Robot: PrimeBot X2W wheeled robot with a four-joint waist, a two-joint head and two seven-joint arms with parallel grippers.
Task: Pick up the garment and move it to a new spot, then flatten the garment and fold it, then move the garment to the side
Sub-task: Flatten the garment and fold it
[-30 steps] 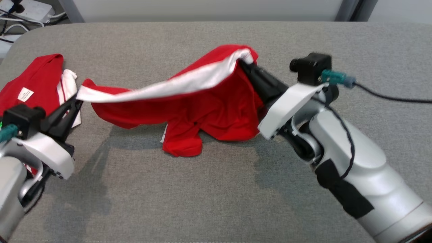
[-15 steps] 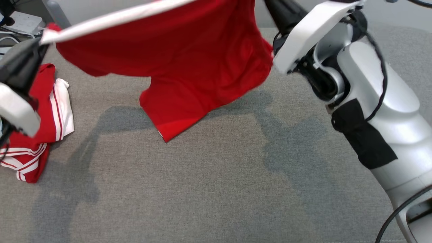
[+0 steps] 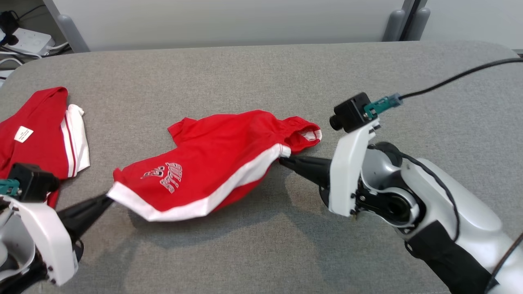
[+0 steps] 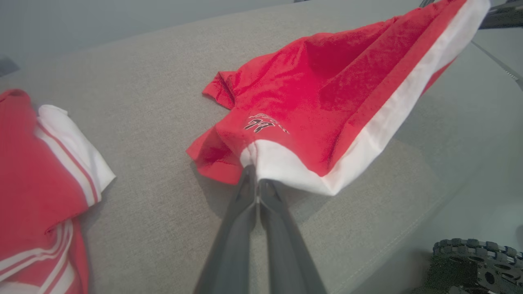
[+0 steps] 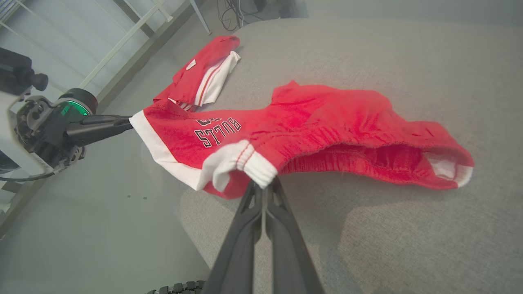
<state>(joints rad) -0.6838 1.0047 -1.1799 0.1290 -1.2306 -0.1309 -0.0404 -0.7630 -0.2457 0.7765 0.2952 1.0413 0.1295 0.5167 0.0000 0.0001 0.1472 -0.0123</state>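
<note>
Left claw [image 3: 108, 198], right claw [image 3: 282, 160]: garment [image 3: 212, 163] lower.

Stretched garment [image 3: 212, 163] spanning table [image 3: 261, 81] centre, blocking passage; spare red clothing [image 3: 36, 122] occupying left edge; far table strip lying open.

The garment [image 3: 212, 167] hangs over the table [image 3: 261, 73] between left tool [image 3: 108, 199] and right tool [image 3: 282, 160] (second garment [image 3: 36, 134] farther left).

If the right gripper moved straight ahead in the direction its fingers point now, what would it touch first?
The red Bulls shorts: the right gripper is shut on their white band, so it would push into that cloth first. Behind lies the grey table top, though depth is unclear.
</note>
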